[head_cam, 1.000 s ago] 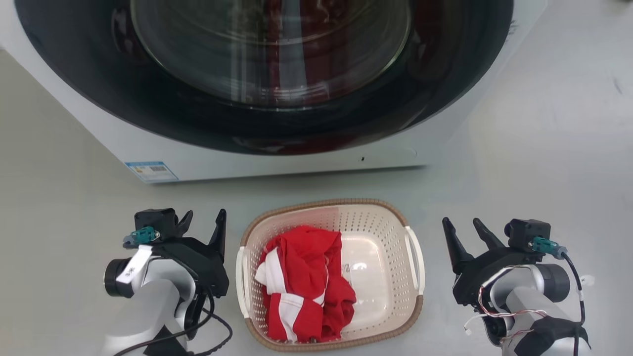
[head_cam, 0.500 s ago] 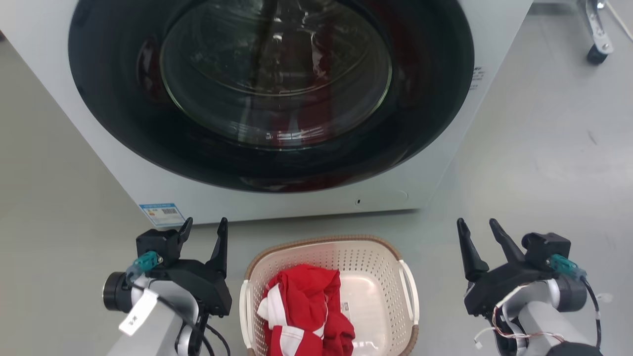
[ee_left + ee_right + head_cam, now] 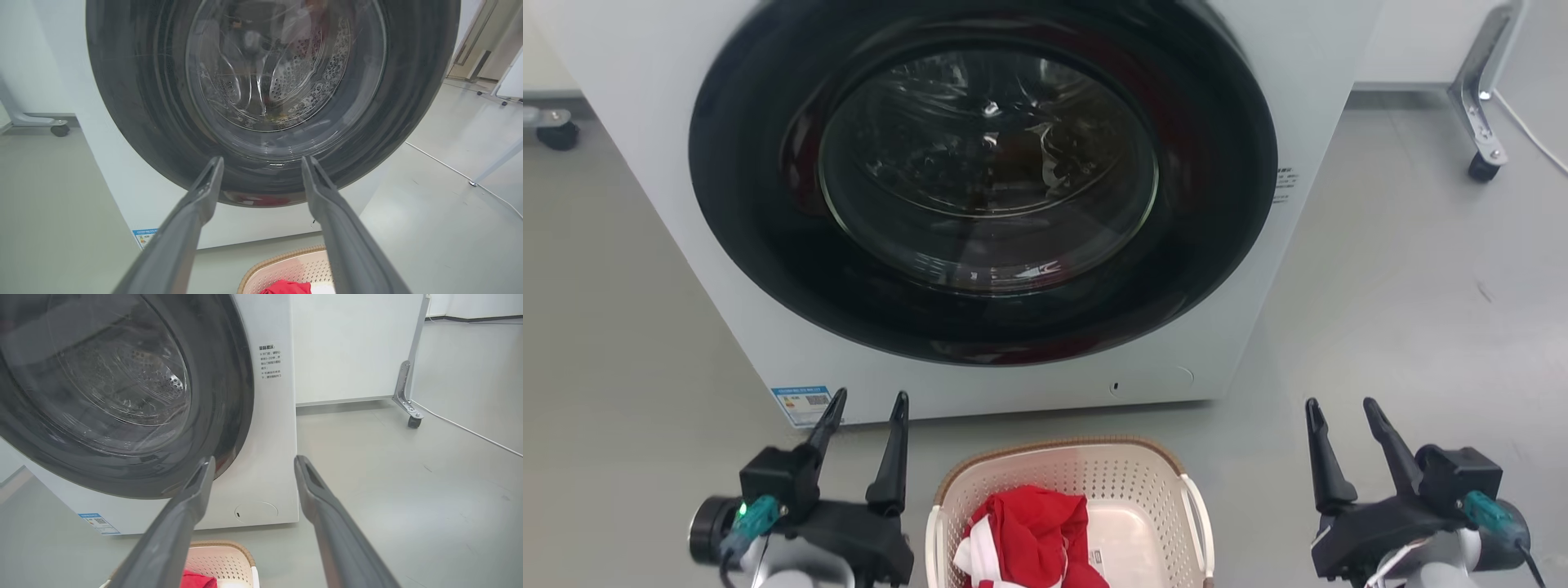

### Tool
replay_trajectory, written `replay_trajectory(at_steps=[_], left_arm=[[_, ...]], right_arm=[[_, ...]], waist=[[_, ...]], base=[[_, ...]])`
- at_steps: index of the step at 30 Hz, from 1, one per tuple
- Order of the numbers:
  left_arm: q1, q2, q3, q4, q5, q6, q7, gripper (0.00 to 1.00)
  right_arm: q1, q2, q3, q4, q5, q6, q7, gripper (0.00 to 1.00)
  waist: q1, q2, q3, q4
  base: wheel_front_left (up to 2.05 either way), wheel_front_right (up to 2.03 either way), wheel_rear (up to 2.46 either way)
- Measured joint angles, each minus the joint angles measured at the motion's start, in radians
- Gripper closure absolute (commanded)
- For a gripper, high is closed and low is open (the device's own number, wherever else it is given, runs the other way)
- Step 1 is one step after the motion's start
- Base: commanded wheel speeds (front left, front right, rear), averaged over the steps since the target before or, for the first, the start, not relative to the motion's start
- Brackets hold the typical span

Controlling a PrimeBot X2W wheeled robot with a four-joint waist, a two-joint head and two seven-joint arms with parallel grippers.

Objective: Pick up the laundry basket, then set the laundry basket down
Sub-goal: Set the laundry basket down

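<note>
Where the head view looks down, the laundry basket sits at bottom centre on the grey floor, just before the washing machine, with a red garment inside. The left gripper at lower left and the right gripper at lower right flank it, both spread wide and empty. In the left wrist view the basket's rim shows at the bottom edge between the fingers. In the right wrist view it lies bottom left of centre, partly behind one finger.

Bright even light, blurred wrist foregrounds
</note>
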Motion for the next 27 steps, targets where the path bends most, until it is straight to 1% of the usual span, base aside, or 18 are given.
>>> replay_trajectory(at_steps=[6,13,17,18,21,23,27], left_arm=[[0.122,0.021,0.049,-0.104,0.023,0.009,0.000,0.00],[0.215,0.021,0.087,-0.193,0.064,0.009,0.000,0.00],[0.254,0.016,0.123,-0.214,0.082,0.009,0.000,0.00],[0.278,0.007,0.140,-0.225,0.095,0.009,0.000,0.00],[0.294,-0.004,0.153,-0.235,0.105,0.009,0.000,0.00],[0.304,-0.011,0.165,-0.246,0.124,0.009,0.000,0.00],[0.326,-0.022,0.182,-0.258,0.143,0.009,0.000,0.00]], right_arm=[[0.080,0.000,-0.013,-0.114,-0.017,-0.017,0.000,0.00],[0.173,0.000,-0.024,-0.218,-0.057,-0.035,0.000,0.00],[0.203,0.000,-0.025,-0.252,-0.067,-0.041,0.000,0.00],[0.226,0.000,-0.029,-0.273,-0.072,-0.043,0.000,0.00],[0.243,0.000,-0.033,-0.286,-0.077,-0.044,0.000,0.00],[0.258,0.000,-0.037,-0.303,-0.078,-0.052,0.000,0.00],[0.276,0.000,-0.047,-0.320,-0.098,-0.053,0.000,0.00]], waist=[[0.0000,0.0000,-0.037,0.002],[0.0000,0.0001,-0.071,0.001],[0.0000,0.0001,-0.080,0.000],[0.0000,0.0001,-0.081,-0.001],[0.0001,0.0001,-0.081,-0.001],[0.0001,0.0001,-0.081,-0.001],[0.0001,0.0001,-0.080,-0.002]], base=[[0.00,0.00,0.00],[0.00,0.00,0.00],[0.00,0.00,0.00],[0.00,0.00,0.00],[0.00,0.00,0.00],[0.00,0.00,0.00],[0.00,0.00,0.00]])
